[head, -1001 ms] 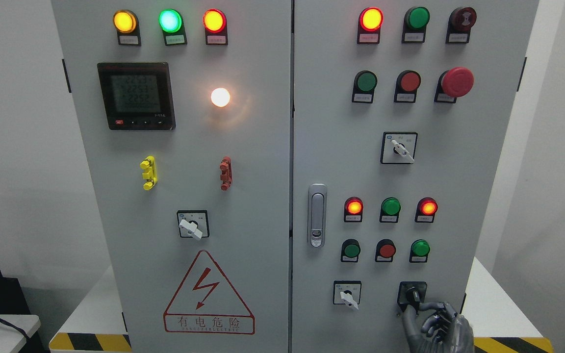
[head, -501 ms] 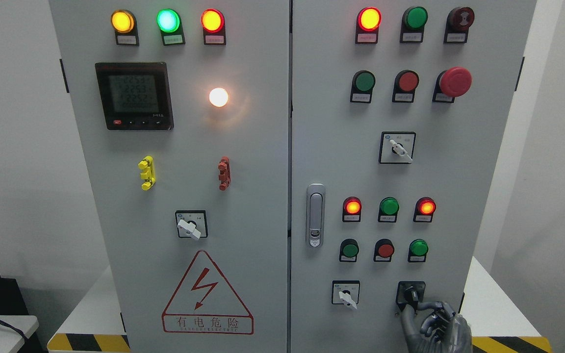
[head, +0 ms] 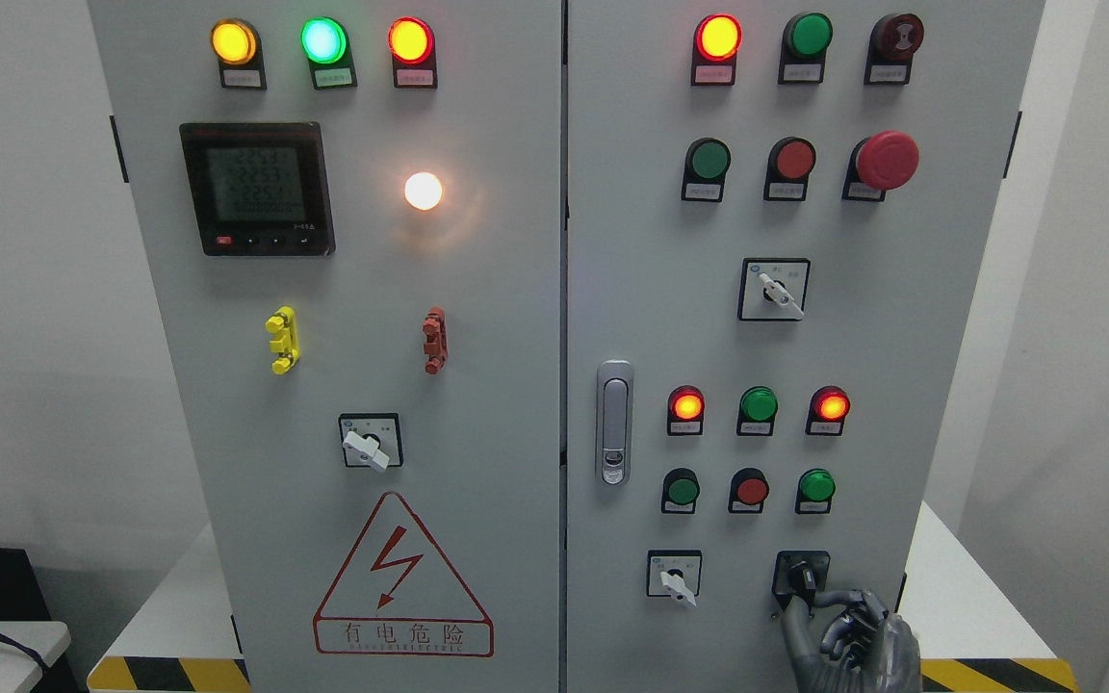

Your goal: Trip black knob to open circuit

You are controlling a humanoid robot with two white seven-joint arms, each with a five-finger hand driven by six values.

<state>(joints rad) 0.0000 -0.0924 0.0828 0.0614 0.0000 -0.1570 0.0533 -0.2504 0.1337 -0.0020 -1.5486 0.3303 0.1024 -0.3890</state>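
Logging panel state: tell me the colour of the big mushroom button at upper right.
Red mushroom button, clearest in the head view.

A small black rotary knob (head: 802,578) on a square black plate sits at the grey cabinet door's lower right, handle tilted slightly left of upright.

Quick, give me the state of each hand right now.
Left hand: not in view.
Right hand: at the bottom right, fingers curled, fingertips at the black knob; a firm grip on it cannot be told.
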